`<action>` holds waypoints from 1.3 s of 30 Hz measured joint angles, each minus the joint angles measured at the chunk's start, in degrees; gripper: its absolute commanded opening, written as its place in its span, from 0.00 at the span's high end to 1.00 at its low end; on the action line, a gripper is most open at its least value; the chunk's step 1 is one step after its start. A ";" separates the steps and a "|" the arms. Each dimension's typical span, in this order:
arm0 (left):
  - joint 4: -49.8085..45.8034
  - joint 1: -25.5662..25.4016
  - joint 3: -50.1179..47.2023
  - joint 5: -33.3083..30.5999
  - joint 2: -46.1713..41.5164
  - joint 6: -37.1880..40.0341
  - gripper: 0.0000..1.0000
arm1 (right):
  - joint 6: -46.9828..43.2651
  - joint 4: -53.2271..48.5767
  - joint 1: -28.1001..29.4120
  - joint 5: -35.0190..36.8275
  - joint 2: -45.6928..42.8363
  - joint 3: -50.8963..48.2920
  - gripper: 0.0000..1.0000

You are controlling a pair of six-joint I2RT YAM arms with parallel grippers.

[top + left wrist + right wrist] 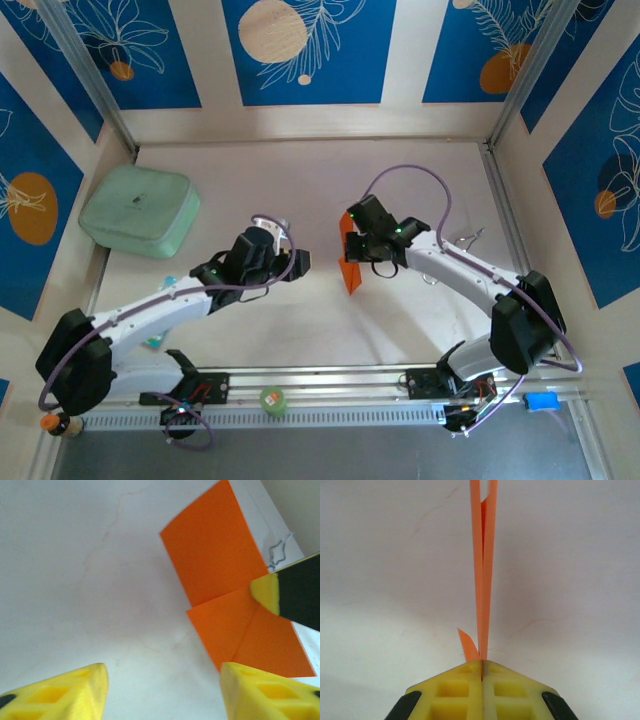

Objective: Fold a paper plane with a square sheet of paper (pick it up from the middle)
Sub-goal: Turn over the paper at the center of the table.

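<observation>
Yellow fingertips [457, 690] of the right gripper [482, 672] meet at the bottom centre of the right wrist view, clamped on the folded orange paper [484, 580], which stands edge-on up to the top of the frame. Seen from above, that paper [350, 272] sits just right of centre. The left gripper [162, 692] has its fingers apart, holding nothing, with the paper at the upper right of its view.

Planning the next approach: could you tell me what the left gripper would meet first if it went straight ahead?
Probably the creased bright orange paper sheet pinched by the right gripper; depth unclear.
</observation>
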 measured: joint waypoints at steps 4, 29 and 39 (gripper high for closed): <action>-2.01 0.26 -1.90 -4.87 -3.87 0.07 0.28 | -0.20 -6.56 3.30 12.09 3.30 3.91 0.97; -8.46 0.66 -12.94 -22.36 -28.33 -0.13 0.03 | -0.22 -14.08 13.64 9.75 27.98 23.02 0.78; -9.25 1.11 -12.94 -19.54 -26.18 -1.60 0.36 | 3.19 5.86 5.05 -19.21 16.70 7.28 0.55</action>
